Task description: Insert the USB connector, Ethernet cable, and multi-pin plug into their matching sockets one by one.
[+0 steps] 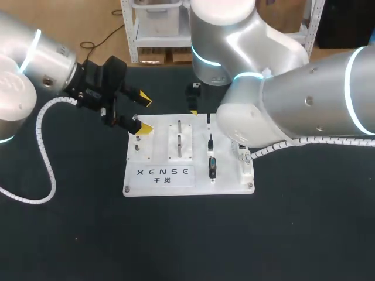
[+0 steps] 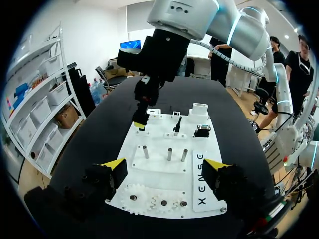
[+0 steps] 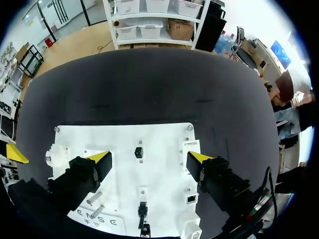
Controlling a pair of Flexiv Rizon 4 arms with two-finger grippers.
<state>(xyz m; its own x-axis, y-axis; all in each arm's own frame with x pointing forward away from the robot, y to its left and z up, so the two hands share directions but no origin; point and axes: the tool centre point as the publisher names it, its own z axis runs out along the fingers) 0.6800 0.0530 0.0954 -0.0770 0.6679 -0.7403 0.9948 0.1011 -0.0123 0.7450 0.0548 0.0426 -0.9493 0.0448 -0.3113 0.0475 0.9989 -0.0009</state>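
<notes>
- Hovering over the far end of the white board (image 1: 193, 188), the right gripper (image 3: 149, 160) is carrying nothing. Its yellow-tipped fingers are standing wide apart, one to each side of a small black connector piece (image 3: 138, 152) below, and are not touching it.
- Judging by that straddle, it is lining up on the first part. No grasp is made yet.
- A slim dark plug (image 1: 211, 142) and a blockier dark connector (image 1: 212, 167) are sitting in line with that piece along the board's right strip. I cannot tell which is USB, Ethernet or multi-pin.
- The left gripper (image 2: 165, 168) is hanging at the board's left edge over a row of small gears (image 2: 149, 201), fingers likewise wide and empty. It is probably waiting there clear of the right arm's work.
</notes>
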